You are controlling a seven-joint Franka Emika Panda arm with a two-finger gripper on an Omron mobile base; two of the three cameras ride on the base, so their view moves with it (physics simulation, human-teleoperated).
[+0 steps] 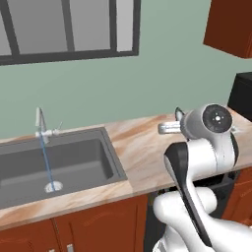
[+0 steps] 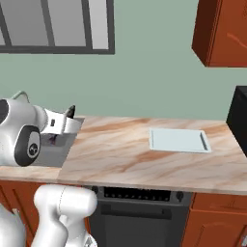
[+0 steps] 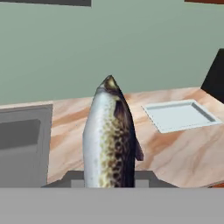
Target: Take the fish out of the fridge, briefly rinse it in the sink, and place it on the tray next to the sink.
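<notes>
The fish stands upright in the gripper, whose jaws are nearly closed around its lower body, above the table between the sink and the tray. Water runs from the tap, so rinsing seems done; the carry to the tray is in hand. Next: swing right, lower, release.

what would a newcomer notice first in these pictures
The speckled silvery fish stands out first, held upright in the shut hand above the marble counter. Next comes the thin stream of water running from the tap into the dark sink. The pale tray lies bare on the counter further right.
</notes>
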